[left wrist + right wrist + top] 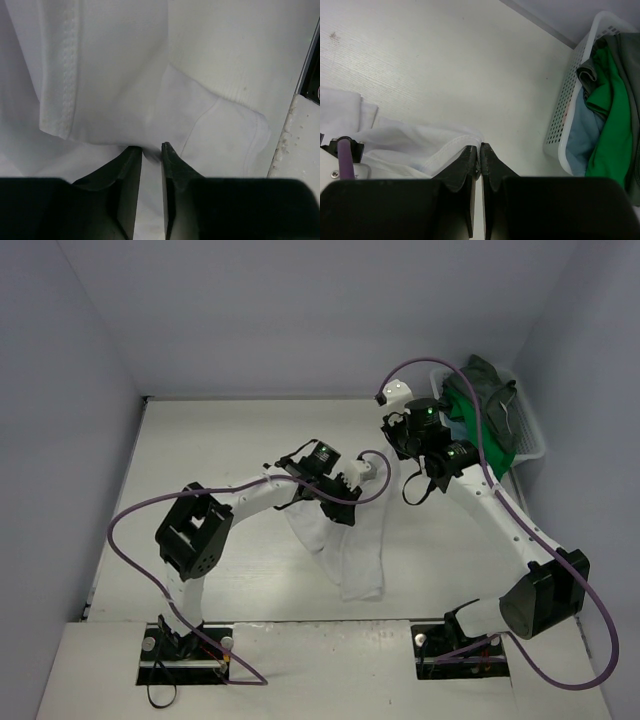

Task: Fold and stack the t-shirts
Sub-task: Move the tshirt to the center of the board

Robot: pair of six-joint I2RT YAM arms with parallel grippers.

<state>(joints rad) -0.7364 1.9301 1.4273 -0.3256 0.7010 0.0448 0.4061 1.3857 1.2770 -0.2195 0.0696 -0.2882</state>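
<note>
A white t-shirt (360, 560) hangs between both grippers, and its lower part trails onto the table. My left gripper (345, 492) (151, 148) has its jaws drawn close on a fold of this cloth (115, 75). My right gripper (398, 440) (480, 147) is shut on the stitched hem of the same shirt (410, 145). Other t-shirts lie bunched in the basket at the back right: a bright green one (465, 410) (612, 130), a dark grey-green one (495, 390) (625, 50) and a teal-blue one (577, 135).
The white mesh basket (532, 435) (565, 115) stands at the table's back right corner, close to the right arm. Purple cables loop from both arms. Walls close in the table on the left, back and right.
</note>
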